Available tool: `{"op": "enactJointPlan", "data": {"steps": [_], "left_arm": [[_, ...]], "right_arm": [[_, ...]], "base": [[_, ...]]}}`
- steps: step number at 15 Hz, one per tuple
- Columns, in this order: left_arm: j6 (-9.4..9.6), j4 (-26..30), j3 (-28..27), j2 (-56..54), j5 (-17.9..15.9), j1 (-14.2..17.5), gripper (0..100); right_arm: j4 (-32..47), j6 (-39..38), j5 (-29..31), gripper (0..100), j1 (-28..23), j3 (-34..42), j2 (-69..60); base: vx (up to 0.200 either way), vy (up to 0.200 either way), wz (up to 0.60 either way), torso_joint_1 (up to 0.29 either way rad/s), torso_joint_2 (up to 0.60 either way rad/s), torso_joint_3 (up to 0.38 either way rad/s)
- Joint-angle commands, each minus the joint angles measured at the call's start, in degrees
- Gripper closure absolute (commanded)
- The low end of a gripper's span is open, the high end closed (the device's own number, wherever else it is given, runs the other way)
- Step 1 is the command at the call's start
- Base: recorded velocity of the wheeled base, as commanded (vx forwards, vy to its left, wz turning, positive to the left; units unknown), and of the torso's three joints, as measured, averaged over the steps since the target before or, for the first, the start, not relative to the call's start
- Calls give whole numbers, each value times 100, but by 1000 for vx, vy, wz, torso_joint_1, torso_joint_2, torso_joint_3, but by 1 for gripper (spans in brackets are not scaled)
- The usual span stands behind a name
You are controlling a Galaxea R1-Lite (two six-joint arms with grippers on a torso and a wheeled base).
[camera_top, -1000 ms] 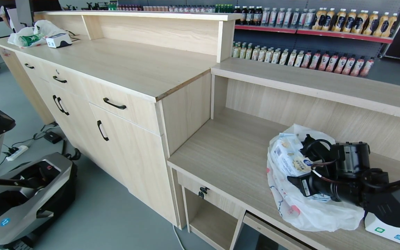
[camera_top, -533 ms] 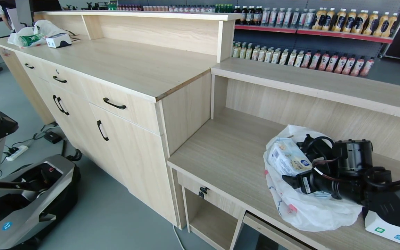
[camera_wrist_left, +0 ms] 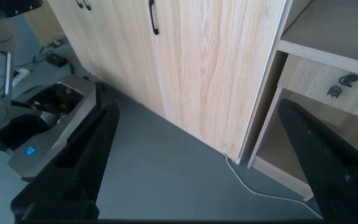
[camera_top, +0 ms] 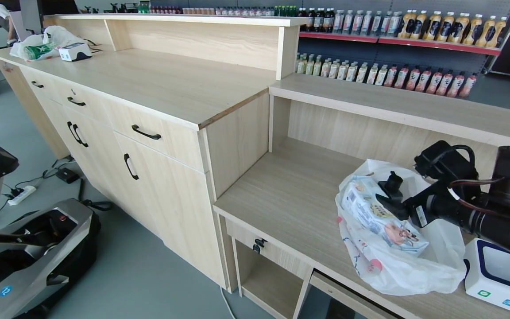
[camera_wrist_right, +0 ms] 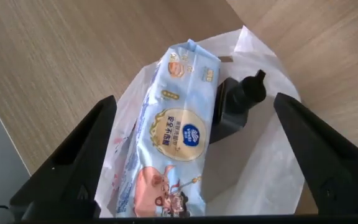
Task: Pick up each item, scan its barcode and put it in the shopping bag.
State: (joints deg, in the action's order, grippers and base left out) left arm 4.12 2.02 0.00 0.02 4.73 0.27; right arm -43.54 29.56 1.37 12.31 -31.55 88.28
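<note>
A white plastic shopping bag (camera_top: 396, 270) lies open on the low wooden counter (camera_top: 290, 195). In it rests a pale blue pack of wipes (camera_top: 381, 215) (camera_wrist_right: 179, 155), beside a black item with a knob top (camera_top: 392, 182) (camera_wrist_right: 238, 102). My right gripper (camera_top: 399, 204) (camera_wrist_right: 194, 99) hovers just above the bag's mouth, open, with nothing between its fingers. A white scanner box with a dark-framed window (camera_top: 496, 274) stands to the right of the bag. My left gripper (camera_wrist_left: 197, 106) hangs open over the grey floor, beside the cabinet.
A raised ledge (camera_top: 396, 106) runs behind the bag, with shelves of bottles (camera_top: 383, 75) beyond. The tall counter (camera_top: 157, 84) on the left carries another bag (camera_top: 38, 44) and a small device (camera_top: 74, 51). Cables and a power strip (camera_top: 20, 195) lie on the floor.
My right arm has risen and drawn back to the right, uncovering the scanner box. The black item, earlier at the fingertips, now stands in the bag.
</note>
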Motion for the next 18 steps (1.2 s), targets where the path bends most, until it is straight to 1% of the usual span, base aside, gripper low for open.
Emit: {"op": "enactJointPlan", "data": {"steps": [1, 3, 4, 5, 6, 7, 8, 9, 10, 12, 13, 14, 15, 16, 17, 18], "left_arm": [[1, 0, 0, -2, 2, 8, 0], [1, 0, 0, -2, 2, 8, 0], [1, 0, 0, -2, 2, 8, 0], [1, 0, 0, -2, 2, 0, 0], [1, 0, 0, -2, 2, 8, 0], [1, 0, 0, -2, 2, 0, 0], [1, 0, 0, -2, 2, 0, 0], [1, 0, 0, -2, 2, 0, 0], [1, 0, 0, -2, 2, 8, 0], [1, 0, 0, -2, 2, 8, 0], [1, 0, 0, -2, 2, 0, 0], [1, 0, 0, -2, 2, 0, 0], [1, 0, 0, -2, 2, 0, 0], [1, 0, 0, -2, 2, 0, 0], [1, 0, 0, -2, 2, 8, 0], [1, 0, 0, -2, 2, 0, 0]], "right_arm": [[4, 410, -13, 0, -273, -18, -690], [65, 489, 74, 0, -352, -238, -866], [285, 489, 329, 0, -361, -756, -980], [522, 472, 496, 0, -352, -1046, -1076], [1041, 445, 716, 0, -361, -1468, -1296], [1366, 410, 839, 0, -396, -1661, -1437], [2034, 234, 1120, 0, -651, -1978, -1736], [2535, 76, 1243, 0, -906, -2083, -1964], [3010, -126, 1314, 0, -1284, -2066, -2184], [3950, -662, 1445, 0, -1820, -1846, -2597], [4311, -996, 1612, 0, -1952, -1732, -2790], [4346, -1471, 1656, 0, -1952, -1468, -2975], [4346, -1919, 1656, 0, -1987, -1108, -3291], [4363, -2183, 1648, 0, -1987, -818, -3617], [4346, -2403, 1665, 0, -1978, 430, -4750], [4275, -2429, 1674, 0, -1978, 1151, -5339]], "base": [[0, 0, -600, 2, 2, -7], [0, 0, -600, -2, 5, 2], [0, 0, -600, -7, 2, 7], [0, 0, -600, 12, -2, 7], [0, 0, -600, 2, 2, 12], [0, 0, -600, 2, -2, 2], [0, 0, -600, -2, 2, 7], [0, 0, -600, 7, -2, 7], [0, 0, -600, 2, 2, 7], [0, 0, -600, 0, 2, 5], [0, 0, -600, -2, -2, 2], [0, 0, -600, 2, -2, -7], [0, 0, 0, 0, 0, 0], [0, 0, 0, 0, 0, 0], [0, 0, 0, 0, 0, 0], [0, 0, 0, 0, 0, 0]]}}
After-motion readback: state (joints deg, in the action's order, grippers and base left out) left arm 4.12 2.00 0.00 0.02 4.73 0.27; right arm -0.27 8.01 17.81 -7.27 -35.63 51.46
